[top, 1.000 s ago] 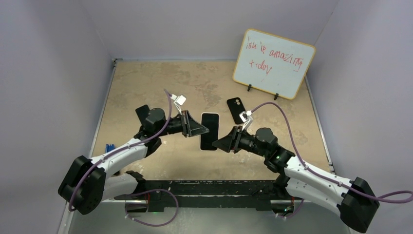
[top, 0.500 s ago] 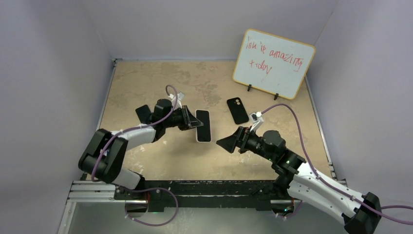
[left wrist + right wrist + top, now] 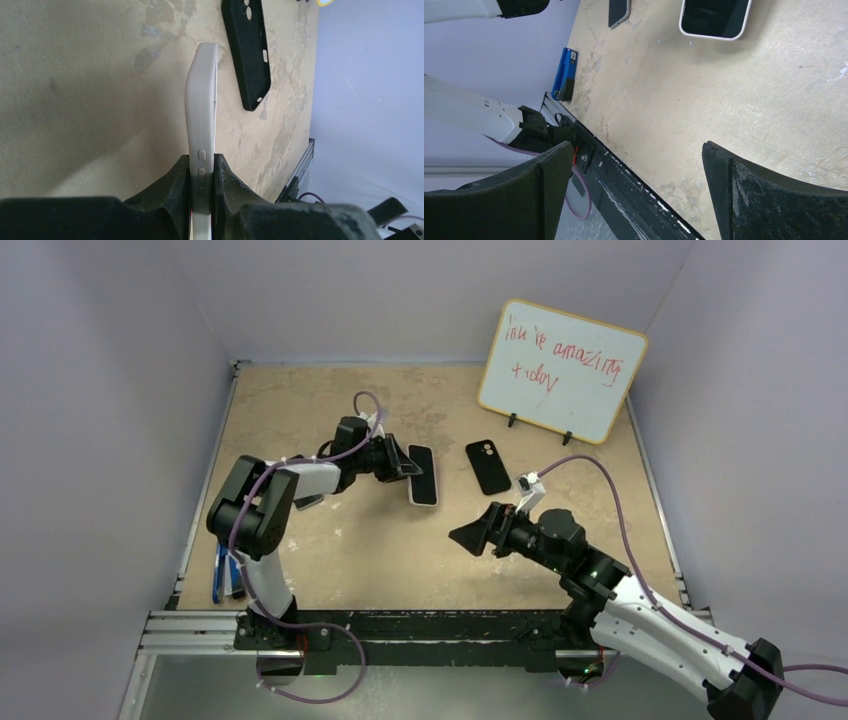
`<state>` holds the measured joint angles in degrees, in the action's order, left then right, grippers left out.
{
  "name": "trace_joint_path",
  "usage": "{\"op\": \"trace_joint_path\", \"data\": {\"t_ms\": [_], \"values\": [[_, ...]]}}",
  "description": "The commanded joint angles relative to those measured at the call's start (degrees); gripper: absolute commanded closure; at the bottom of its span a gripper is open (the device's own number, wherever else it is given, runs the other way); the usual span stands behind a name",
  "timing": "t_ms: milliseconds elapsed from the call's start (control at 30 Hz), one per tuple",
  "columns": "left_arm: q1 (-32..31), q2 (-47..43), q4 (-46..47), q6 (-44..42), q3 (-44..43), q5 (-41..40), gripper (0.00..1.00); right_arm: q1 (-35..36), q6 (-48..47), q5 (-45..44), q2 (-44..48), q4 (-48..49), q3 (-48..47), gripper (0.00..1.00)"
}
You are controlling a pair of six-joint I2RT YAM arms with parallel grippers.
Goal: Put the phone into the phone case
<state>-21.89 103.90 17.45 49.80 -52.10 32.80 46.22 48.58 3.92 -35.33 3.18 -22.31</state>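
The phone (image 3: 424,476) has a white body and a black screen facing up. My left gripper (image 3: 404,466) is shut on its left long edge. In the left wrist view the jaws (image 3: 201,164) clamp the white edge of the phone (image 3: 201,100) near its side buttons, with a shadow on the table below. The black phone case (image 3: 488,466) lies flat just right of the phone, camera cutout at the far end; it also shows in the left wrist view (image 3: 247,50). My right gripper (image 3: 468,537) is open and empty, nearer than both. The phone's near end shows in the right wrist view (image 3: 715,17) beyond that gripper (image 3: 634,150).
A whiteboard (image 3: 562,370) with red writing stands at the back right. A blue tool (image 3: 222,570) lies at the near left edge, also in the right wrist view (image 3: 564,75). A dark flat object (image 3: 619,10) lies left of the phone. Purple walls enclose the tan table (image 3: 400,550).
My left arm has carried the phone away from me, closer to the case. My right gripper has moved slightly to the right and opened wider.
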Motion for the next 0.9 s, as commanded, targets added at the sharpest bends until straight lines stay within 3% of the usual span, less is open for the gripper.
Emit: {"op": "trace_joint_path", "data": {"t_ms": [0, 167, 467, 767, 867], "values": [[1.5, 3.1, 1.8, -1.3, -4.4, 2.9, 0.93, 0.2, -1.4, -2.2, 1.7, -1.6, -2.6, 0.01], [2.8, 5.5, 1.5, -1.8, -3.8, 2.3, 0.9, 0.2, -1.4, -2.7, 2.7, -2.6, -2.3, 0.01], [3.8, 4.9, -6.6, -6.2, -6.4, 1.2, 0.56, 0.2, -0.9, -4.7, 4.6, -5.4, -2.4, 0.01], [3.9, -0.8, -22.7, -13.9, -10.3, -7.0, 0.37, 0.2, 0.0, -5.6, 5.0, -6.0, -2.0, 0.01], [3.9, -2.3, -29.1, -16.9, -12.0, -11.7, 0.22, 0.2, 0.0, -5.4, 4.5, -5.8, -2.2, 0.01]]}}
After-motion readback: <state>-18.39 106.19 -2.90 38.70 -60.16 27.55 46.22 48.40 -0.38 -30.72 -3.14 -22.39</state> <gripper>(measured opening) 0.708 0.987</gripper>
